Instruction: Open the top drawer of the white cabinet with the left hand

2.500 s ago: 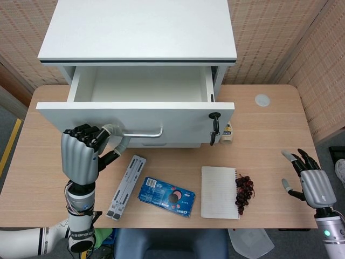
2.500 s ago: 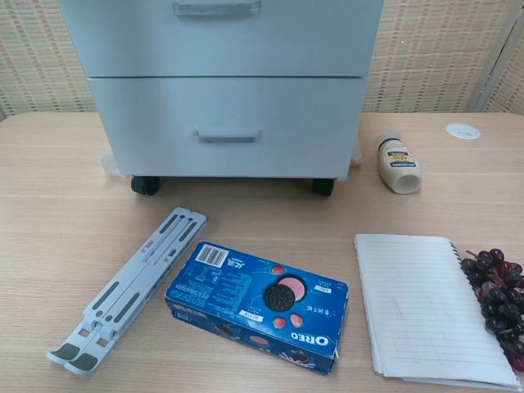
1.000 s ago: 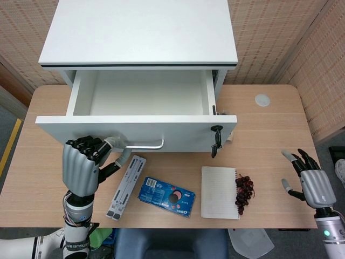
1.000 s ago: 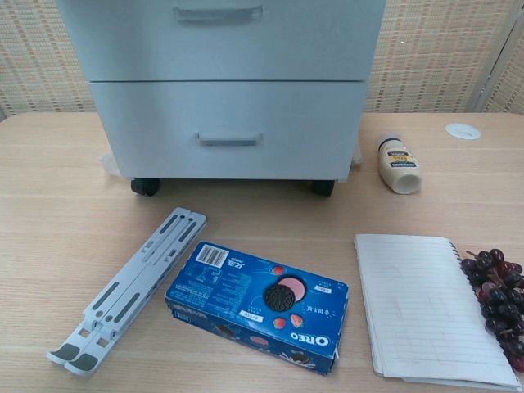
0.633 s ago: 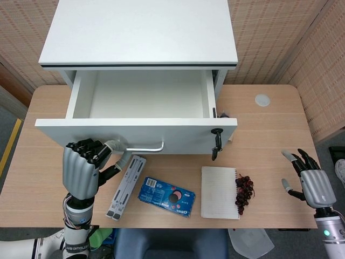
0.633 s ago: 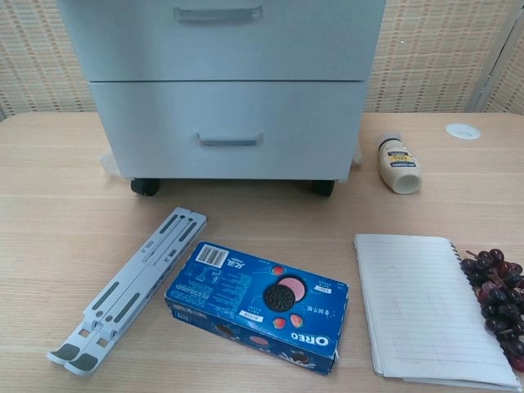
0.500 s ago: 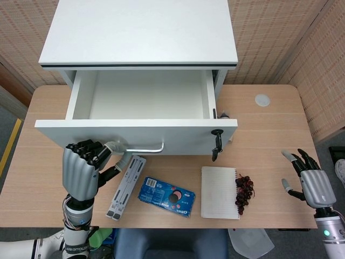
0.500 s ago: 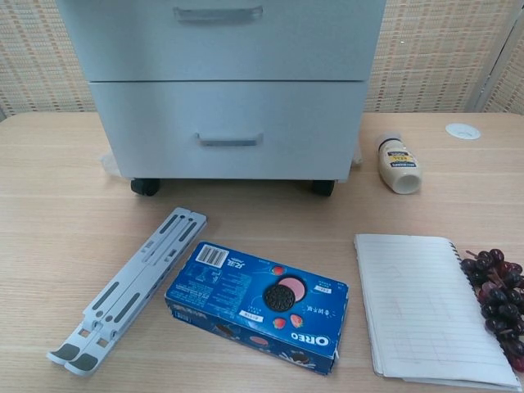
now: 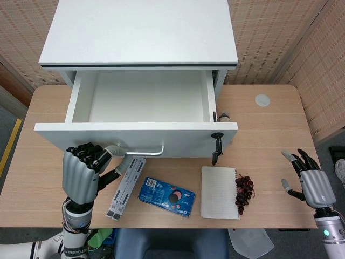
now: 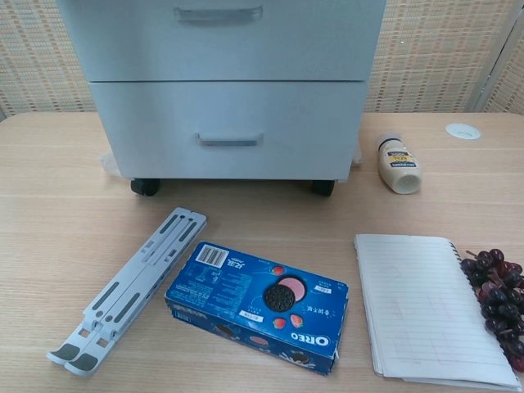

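While the left hand (image 9: 81, 174) sat at the table's (image 9: 46, 194) near-left edge, its fingers (image 9: 89, 152) were curled up around the left end of the metal handle (image 9: 141, 152) on the top drawer (image 9: 137, 116); the thumb side was hidden, so the wrap looked complete but could not be fully confirmed. That drawer stood pulled well out of the white cabinet (image 9: 139, 32), its broad white front panel overhanging the table and its pale interior showing nothing inside. In the chest view, the cabinet's lower drawer fronts were flush, each with a slim bar handle, and the cabinet rested on small black casters.

Just right of the left hand lay a grey folding stand (image 10: 131, 288), angled on the wood. Beside it was a blue Oreo box (image 10: 258, 304), lying flat. A black key (image 9: 216, 145) hung from the lock at the drawer front's right end. Right of the box lay a spiral notebook (image 10: 426, 307), with a bunch of dark grapes (image 10: 498, 303) touching its right edge. Behind them a small bottle (image 10: 397, 164) lay on its side near the cabinet's right corner. At the far right, the right hand (image 9: 311, 182) hovered near the table's edge with its fingers spread apart, holding nothing.
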`<state>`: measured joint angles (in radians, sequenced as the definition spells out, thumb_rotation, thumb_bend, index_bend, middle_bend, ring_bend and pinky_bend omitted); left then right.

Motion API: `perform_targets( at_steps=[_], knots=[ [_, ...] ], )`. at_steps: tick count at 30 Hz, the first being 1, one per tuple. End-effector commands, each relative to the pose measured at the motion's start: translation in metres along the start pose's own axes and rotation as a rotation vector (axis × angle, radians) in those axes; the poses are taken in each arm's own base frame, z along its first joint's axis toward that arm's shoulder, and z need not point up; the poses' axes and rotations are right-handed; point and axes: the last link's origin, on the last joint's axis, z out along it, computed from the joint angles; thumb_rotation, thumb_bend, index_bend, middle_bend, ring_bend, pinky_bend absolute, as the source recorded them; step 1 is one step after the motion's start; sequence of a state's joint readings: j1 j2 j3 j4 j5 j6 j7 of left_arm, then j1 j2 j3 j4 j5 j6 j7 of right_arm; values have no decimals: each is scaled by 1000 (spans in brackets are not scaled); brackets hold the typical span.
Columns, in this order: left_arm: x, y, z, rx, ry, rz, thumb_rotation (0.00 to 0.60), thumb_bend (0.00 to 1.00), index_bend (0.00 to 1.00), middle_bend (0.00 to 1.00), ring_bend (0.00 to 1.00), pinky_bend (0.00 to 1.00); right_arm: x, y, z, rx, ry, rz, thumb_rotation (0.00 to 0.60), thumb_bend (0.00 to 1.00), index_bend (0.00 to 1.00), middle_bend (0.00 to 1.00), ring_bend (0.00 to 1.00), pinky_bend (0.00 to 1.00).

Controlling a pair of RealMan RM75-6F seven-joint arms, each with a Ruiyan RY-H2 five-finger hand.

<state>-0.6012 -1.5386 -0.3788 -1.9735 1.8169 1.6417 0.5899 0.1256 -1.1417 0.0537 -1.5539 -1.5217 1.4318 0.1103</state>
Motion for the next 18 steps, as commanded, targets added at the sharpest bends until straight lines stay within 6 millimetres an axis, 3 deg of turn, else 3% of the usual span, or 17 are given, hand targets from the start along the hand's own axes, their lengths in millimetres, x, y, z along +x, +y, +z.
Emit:
perform_targets(
  at_steps=[1, 14, 18],
  knots=[
    [1, 0, -1, -1, 0, -1, 600, 319, 587, 1000, 990, 1000, 0, 0, 0, 1, 1, 0, 600, 318, 136, 202, 110, 148],
    [5, 2, -4, -9, 4, -10, 600, 319, 585, 1000, 990, 1000, 0, -1, 1, 3, 1, 0, 600, 317, 136, 202, 110, 149],
    [5, 2, -5, -10, 5, -15, 600, 317, 541, 1000, 986, 1000, 0, -1, 1, 3, 1, -1, 600, 318, 136, 202, 110, 148]
  ],
)
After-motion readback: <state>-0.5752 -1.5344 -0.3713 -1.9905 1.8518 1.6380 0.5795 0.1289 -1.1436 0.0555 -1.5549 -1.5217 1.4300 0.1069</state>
